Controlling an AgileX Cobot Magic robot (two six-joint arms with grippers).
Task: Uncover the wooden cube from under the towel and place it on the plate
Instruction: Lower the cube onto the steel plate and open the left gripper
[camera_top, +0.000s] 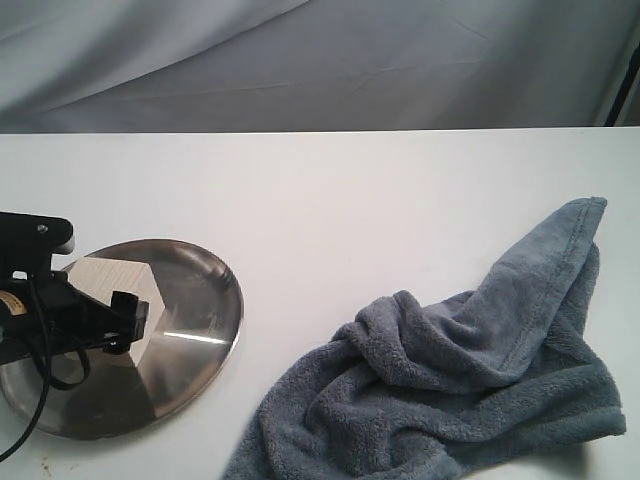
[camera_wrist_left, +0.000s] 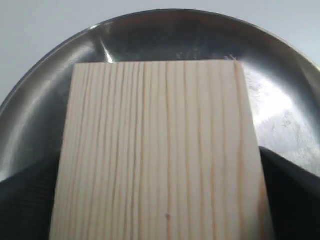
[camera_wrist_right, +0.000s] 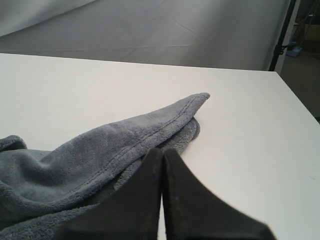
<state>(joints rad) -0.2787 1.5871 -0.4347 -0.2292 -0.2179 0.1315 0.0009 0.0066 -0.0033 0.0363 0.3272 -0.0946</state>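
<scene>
The left hand (camera_wrist_left: 159, 165) is open around the wooden cube (camera_top: 110, 278), with its 2 dark fingers (camera_wrist_left: 292, 197) on opposite sides of the block. In the left wrist view the cube's pale face with fine straight grain fills most of the frame. The cube is on or just above the plate (camera_top: 200, 300), inside the rim and toward the side nearer the arm. Whether its underside touches the steel cannot be told. The shiny plate sits at the left of the white surface (camera_top: 320, 200).

The right hand (camera_wrist_right: 161, 197) has its 2 fingers closed together with nothing between them. It is held well above the surface. The grey-blue towel lies crumpled at the right of the surface, well apart from the plate, with 1 hemmed corner stretched out flat. A grey cloth backdrop (camera_top: 300, 60) hangs behind.
</scene>
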